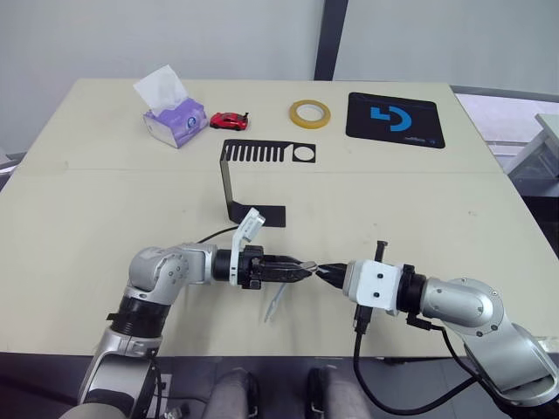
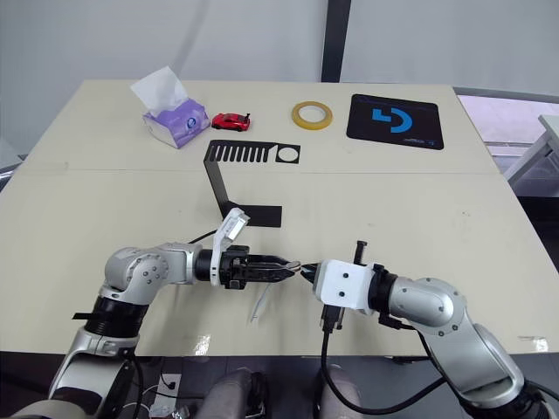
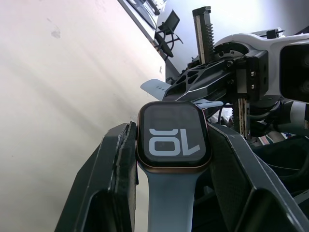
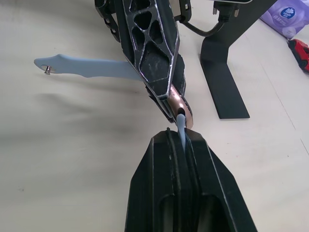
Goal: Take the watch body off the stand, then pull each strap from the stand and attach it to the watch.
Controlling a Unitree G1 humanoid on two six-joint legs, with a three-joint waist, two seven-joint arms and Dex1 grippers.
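My left gripper (image 1: 301, 271) is shut on the watch body (image 3: 173, 140), a rounded-square case whose black screen shows white digits. One pale blue strap (image 1: 276, 305) is fixed to the case and hangs down toward the table. My right gripper (image 1: 321, 272) meets it tip to tip and is shut on the second strap (image 4: 180, 123), whose end touches the watch body's edge (image 4: 179, 103). Both grippers hover near the table's front edge. The black stand (image 1: 231, 179) sits behind them at mid-table with nothing on its slotted top plate.
Along the far side stand a purple tissue box (image 1: 175, 118), a red toy car (image 1: 229, 120), a yellow tape roll (image 1: 310, 113) and a black mat with a blue logo (image 1: 395, 119). The table's front edge lies just below both grippers.
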